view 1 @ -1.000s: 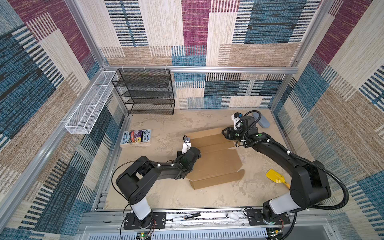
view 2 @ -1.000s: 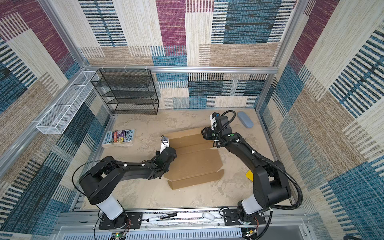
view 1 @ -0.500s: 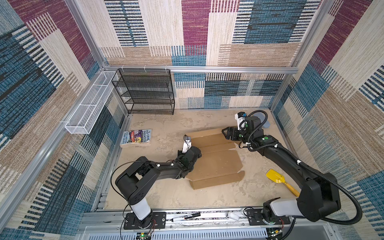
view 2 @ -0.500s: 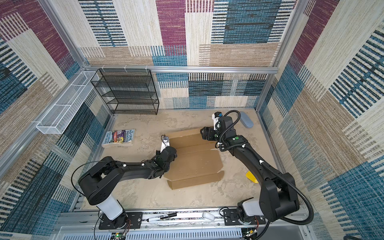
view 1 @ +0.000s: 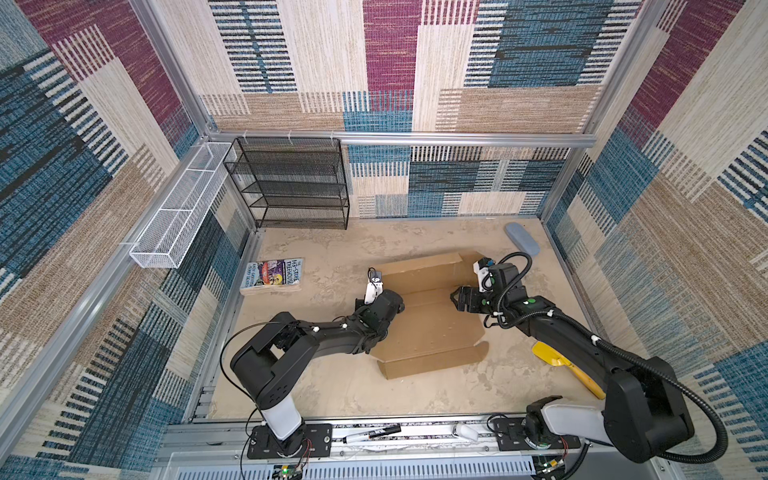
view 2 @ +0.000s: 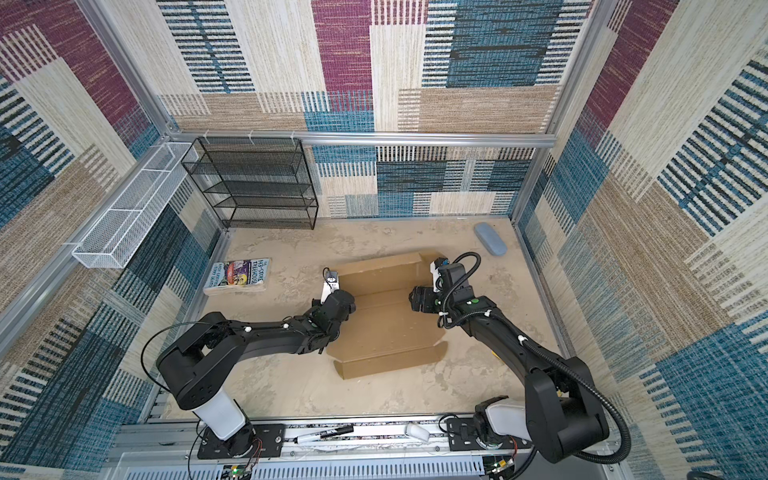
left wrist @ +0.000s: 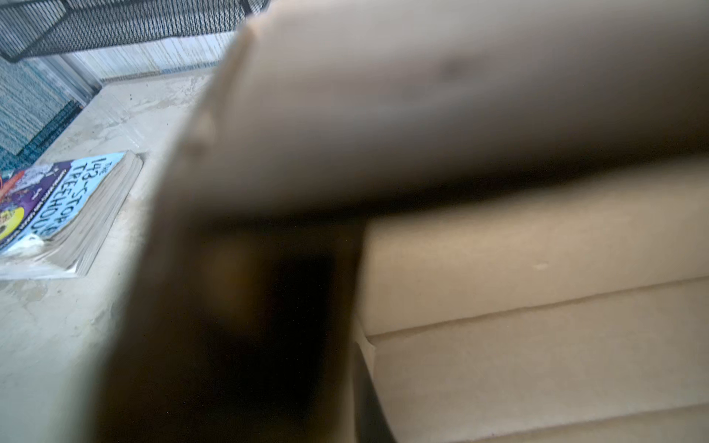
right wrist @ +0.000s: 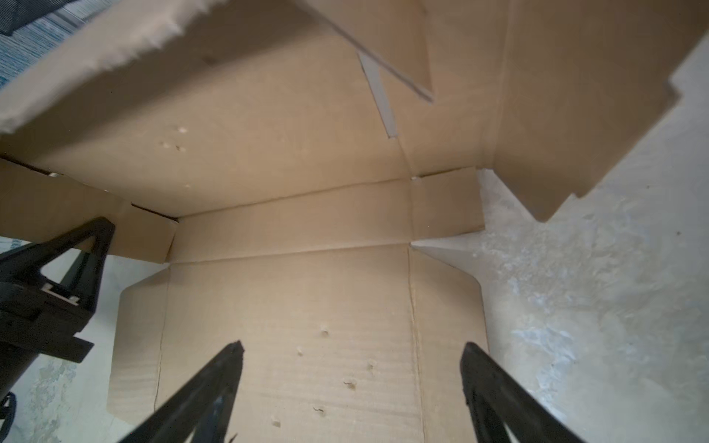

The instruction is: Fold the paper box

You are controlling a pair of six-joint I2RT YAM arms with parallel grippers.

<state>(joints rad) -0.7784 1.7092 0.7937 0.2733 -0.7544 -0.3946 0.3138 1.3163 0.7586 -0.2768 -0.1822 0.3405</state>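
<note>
**A:** What are you reading in the top views?

**B:** You are looking at a colourful-covered paperback book [view 1: 272, 274] lying flat near the left wall, with its title too small to read there. The plain brown corrugated paper box [view 1: 428, 324] is lying mid-table, with its rear panel tilting upward and its front wall folded up. Your left gripper [view 1: 392, 305] is sitting at the box's left edge. Your right gripper [view 1: 457, 298] is hanging over the box's right part with its jaws spread. A black mesh shelf rack [view 1: 291, 183] is standing against the back wall, and a white wire basket [view 1: 178, 208] is hanging on the left wall.

**A:** And the left wrist?

**B:** There the paperback book [left wrist: 57, 207] is showing "143-Storey Treehouse" on its cover. Blurred cardboard of the paper box [left wrist: 518, 364] is filling the rest and hiding the fingers. They are pressed together, but you cannot tell whether cardboard is between them.

**A:** The right wrist?

**B:** Your right gripper [right wrist: 353, 364] is standing wide apart over the paper box [right wrist: 287, 299] floor, holding nothing. One of the left gripper's fingers [right wrist: 90, 245] is showing just beneath the left side flap.
</note>
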